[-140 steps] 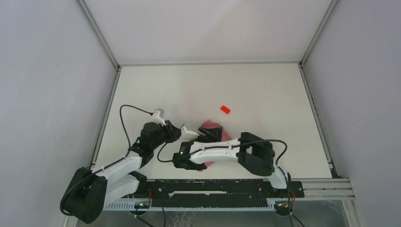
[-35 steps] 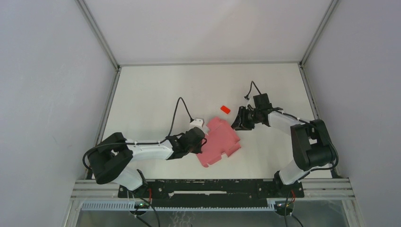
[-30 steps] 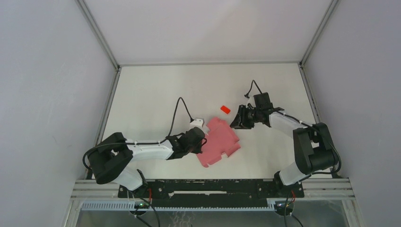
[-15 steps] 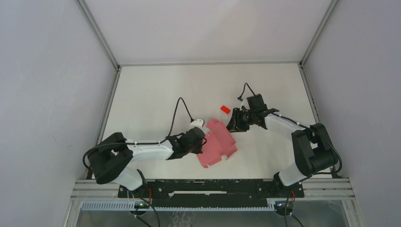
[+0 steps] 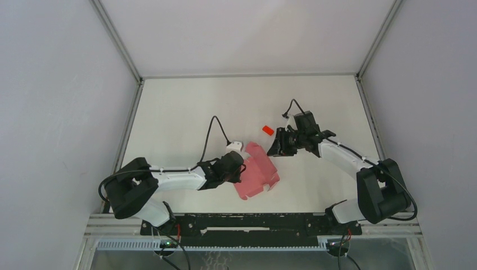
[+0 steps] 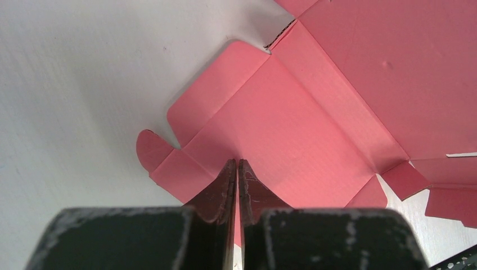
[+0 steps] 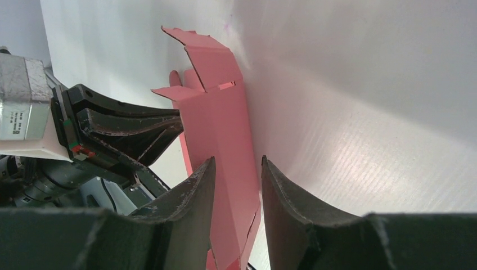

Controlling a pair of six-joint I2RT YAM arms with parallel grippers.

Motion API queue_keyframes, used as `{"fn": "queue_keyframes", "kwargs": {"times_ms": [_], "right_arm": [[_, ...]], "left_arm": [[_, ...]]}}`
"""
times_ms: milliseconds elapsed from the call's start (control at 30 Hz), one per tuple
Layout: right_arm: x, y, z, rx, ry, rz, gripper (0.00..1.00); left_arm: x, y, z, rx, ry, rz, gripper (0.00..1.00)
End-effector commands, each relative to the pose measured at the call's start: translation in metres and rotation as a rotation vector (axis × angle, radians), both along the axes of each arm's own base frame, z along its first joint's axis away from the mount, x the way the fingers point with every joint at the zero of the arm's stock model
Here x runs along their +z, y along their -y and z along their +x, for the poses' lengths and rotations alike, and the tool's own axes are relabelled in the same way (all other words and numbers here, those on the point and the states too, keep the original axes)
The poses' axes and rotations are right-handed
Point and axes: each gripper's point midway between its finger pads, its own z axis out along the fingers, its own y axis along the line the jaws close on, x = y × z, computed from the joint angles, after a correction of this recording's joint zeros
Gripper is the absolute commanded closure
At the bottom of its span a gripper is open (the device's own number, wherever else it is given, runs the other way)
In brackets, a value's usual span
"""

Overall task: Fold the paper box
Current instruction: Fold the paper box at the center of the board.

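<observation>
Observed from the near side of the table (image 5: pixel 191 107). The paper box (image 5: pixel 257 176), a pink cardboard blank with panels, flaps and tabs, lies about midway across the table and towards the near edge, between the two arms. It is not yet folded into a box: most of it lies flat, but the panel on its right side stands up off the surface, with small tabs showing at that panel's far end.

The left gripper (image 6: pixel 237 163) reaches in from the left. Its fingers are closed against each other, and their tips bear on a flat panel at the box's left part, just inside a crease. No card is clamped between them.

The right gripper (image 7: pixel 237 160) comes in from the right, at the box's far-right edge. Its fingers stand roughly half apart. The raised pink panel shows in the gap between them, but the gap is much wider than the card, so nothing is pinched. Whether either finger touches the panel cannot be told.

A small red block (image 5: pixel 268 130) lies on the table just beyond the box, apart from it and near the right gripper.
</observation>
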Motion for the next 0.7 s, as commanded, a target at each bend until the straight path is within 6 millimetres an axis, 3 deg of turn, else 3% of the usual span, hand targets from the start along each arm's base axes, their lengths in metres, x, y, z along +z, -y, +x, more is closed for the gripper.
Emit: {"fn": "queue_keyframes", "kwargs": {"times_ms": [0, 200, 667], "right_arm": [[-0.001, -0.008, -0.008, 0.026, -0.008, -0.008, 0.56], [-0.004, -0.018, -0.013, 0.044, -0.010, -0.016, 0.56], [0.018, -0.026, -0.019, 0.051, 0.055, 0.003, 0.55]], "left_arm": [[-0.002, 0.001, -0.001, -0.013, 0.001, -0.005, 0.92], [-0.002, 0.000, -0.001, -0.013, 0.001, -0.005, 0.92], [-0.006, 0.001, -0.003, -0.016, -0.010, 0.003, 0.92]]}}
